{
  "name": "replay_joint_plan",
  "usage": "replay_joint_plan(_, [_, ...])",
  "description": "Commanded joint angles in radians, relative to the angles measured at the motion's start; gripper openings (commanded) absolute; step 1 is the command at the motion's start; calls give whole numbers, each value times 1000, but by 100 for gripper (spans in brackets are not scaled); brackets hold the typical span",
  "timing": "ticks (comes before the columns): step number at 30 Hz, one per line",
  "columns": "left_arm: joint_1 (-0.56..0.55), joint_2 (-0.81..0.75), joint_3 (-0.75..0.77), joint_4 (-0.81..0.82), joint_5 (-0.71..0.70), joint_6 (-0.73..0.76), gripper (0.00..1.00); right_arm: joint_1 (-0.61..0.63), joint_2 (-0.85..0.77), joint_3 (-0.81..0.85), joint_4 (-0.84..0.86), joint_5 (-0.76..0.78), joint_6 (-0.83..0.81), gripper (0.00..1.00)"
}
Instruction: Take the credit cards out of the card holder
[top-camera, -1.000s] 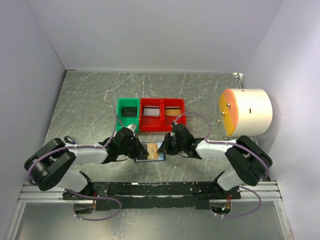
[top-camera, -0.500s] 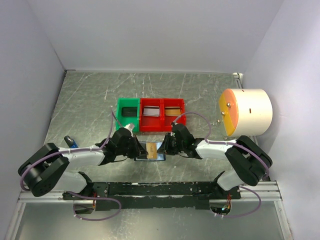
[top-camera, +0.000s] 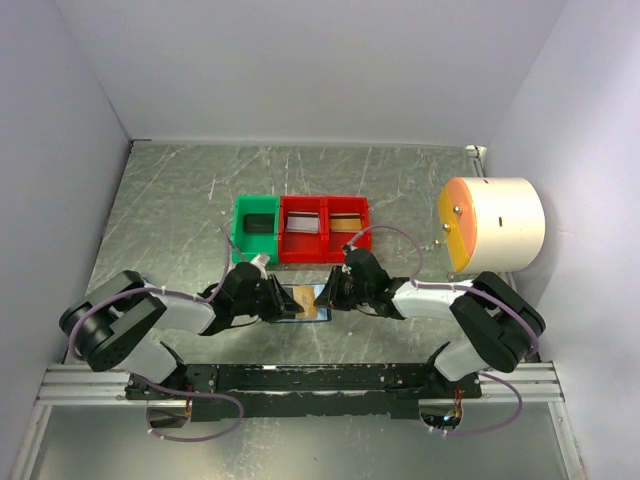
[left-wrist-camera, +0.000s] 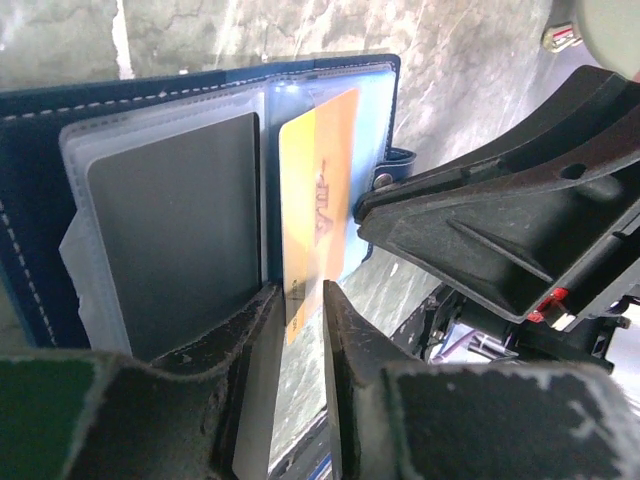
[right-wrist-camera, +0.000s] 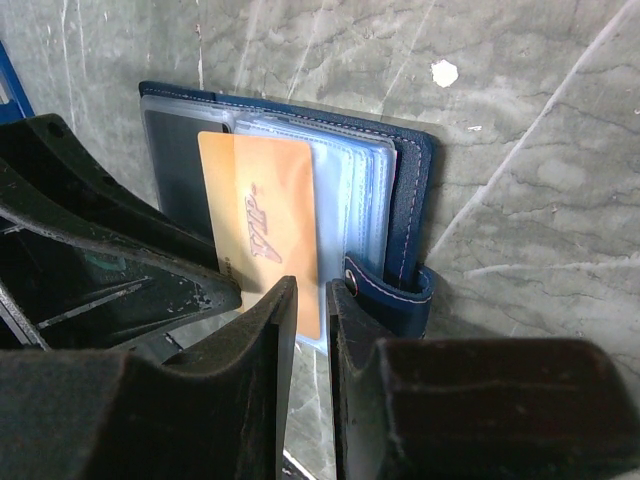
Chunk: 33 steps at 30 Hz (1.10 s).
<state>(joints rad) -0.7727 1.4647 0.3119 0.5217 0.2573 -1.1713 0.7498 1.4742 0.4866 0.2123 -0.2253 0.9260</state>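
We see the card holder (top-camera: 288, 306) lying open on the tabletop (top-camera: 180, 200), at the near edge between the two arms, navy cover down and clear sleeves facing up. In its left half a dark grey card (left-wrist-camera: 170, 230) sits fully inside a sleeve. Beside the fold an orange card (left-wrist-camera: 318, 190) lies slightly askew over the pale blue sleeves, its near end pointing toward the left arm. The left gripper (left-wrist-camera: 298, 302) reaches in from the left with its jaws a little apart – released, as far as we can see. The near end of the orange card shows in the gap, and we see no pad pressing on it. The right gripper (right-wrist-camera: 312, 292) comes in from the opposite side with its jaws almost together, clenched on the right edge of the card holder just beside the snap tab (right-wrist-camera: 352, 278). Farther back on the tabletop, well apart from the card holder, stand a green bin (top-camera: 238, 238) with something dark in it and a red bin (top-camera: 323, 252) – one compartment holds a silvery card, the other a tan one. A white drum (top-camera: 505, 225) with an orange face rests at the right.
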Motion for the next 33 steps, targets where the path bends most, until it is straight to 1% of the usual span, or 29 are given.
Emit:
replay_joint_plan(1, [6, 49, -27, 196, 45, -56, 33, -1, 41, -52, -123, 45, -25, 20])
replay_joint_plan(6, [6, 98, -56, 315, 51, -91, 32, -1, 49, -54, -116, 40, -25, 20])
replay_joint_plan(9, [8, 98, -59, 321, 44, -91, 29, -1, 53, -52, -117, 40, -24, 20])
replay_joint_plan(12, [7, 62, -54, 264, 22, -77, 21, 0, 55, -46, -124, 43, -28, 20])
replay_joint_plan(15, [7, 0, -50, 147, -22, -60, 14, -1, 56, -42, -129, 48, -27, 20])
replay_joint_plan(18, [7, -67, -48, 26, -63, -41, 11, -1, 61, -38, -131, 49, -30, 20])
replay_joint_plan(20, [7, -100, -49, -20, -79, -30, 13, 0, 64, -34, -131, 47, -30, 20])
replay_joint_plan(22, [8, -110, -56, -13, -80, -25, 19, -1, 64, -33, -131, 45, -29, 20])
replay_joint_plan(25, [7, -80, -36, 9, -61, -16, 30, -1, 59, -31, -136, 45, -30, 20])
replay_joint_plan(29, [8, -14, -7, 65, -34, -24, 39, -1, 54, -32, -145, 50, -33, 20])
replay_joint_plan(33, [13, 34, 1, 123, -23, -42, 41, 0, 61, -29, -138, 45, -34, 20])
